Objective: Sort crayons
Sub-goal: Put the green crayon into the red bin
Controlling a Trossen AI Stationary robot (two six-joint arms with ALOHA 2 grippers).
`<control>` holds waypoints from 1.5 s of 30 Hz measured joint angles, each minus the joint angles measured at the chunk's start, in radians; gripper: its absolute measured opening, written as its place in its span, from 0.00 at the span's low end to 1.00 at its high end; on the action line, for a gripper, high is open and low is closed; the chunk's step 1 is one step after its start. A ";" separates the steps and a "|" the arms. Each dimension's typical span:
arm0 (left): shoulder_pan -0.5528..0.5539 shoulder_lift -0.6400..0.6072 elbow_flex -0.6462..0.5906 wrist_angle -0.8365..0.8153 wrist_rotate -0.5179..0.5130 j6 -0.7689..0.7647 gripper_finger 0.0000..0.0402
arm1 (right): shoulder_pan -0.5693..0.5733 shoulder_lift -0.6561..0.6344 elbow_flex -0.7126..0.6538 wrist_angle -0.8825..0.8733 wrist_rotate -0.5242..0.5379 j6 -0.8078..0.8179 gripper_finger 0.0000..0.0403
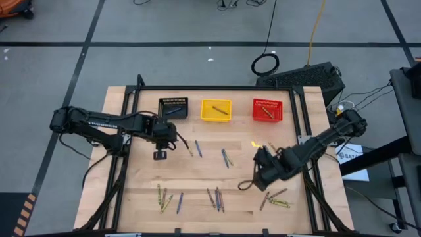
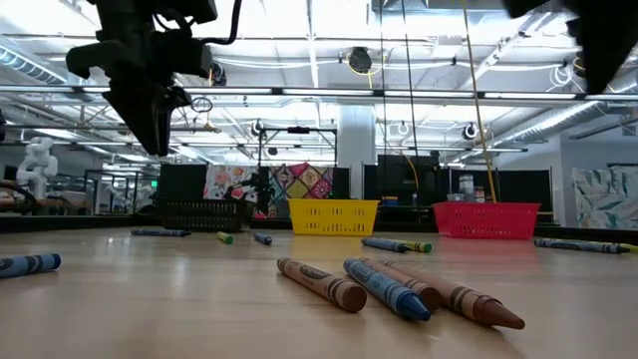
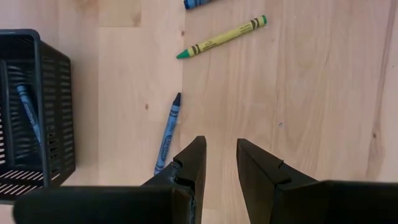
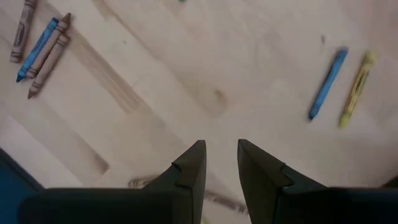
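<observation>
We see a grey concrete floor (image 1: 197,26) crossed by dark lines around a pale wooden table (image 1: 217,178). A coiled black cable (image 1: 265,64) lies on it. Beyond the table, bright ceiling lights (image 2: 299,20), white beams, a white pillar (image 2: 356,135) and colourful patterned panels (image 2: 299,181) fill the room.

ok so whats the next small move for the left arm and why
Probably lower the left gripper onto the thin blue crayon lying on the wooden table just beside its fingers. The jaws stand apart with nothing between them, and the black plastic mesh bin close by already holds a blue crayon, so that stick looks like the nearest match.
</observation>
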 joint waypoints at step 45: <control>0.001 0.000 0.000 0.005 0.000 0.002 0.22 | 0.277 0.205 -0.001 -0.038 -0.129 0.050 0.11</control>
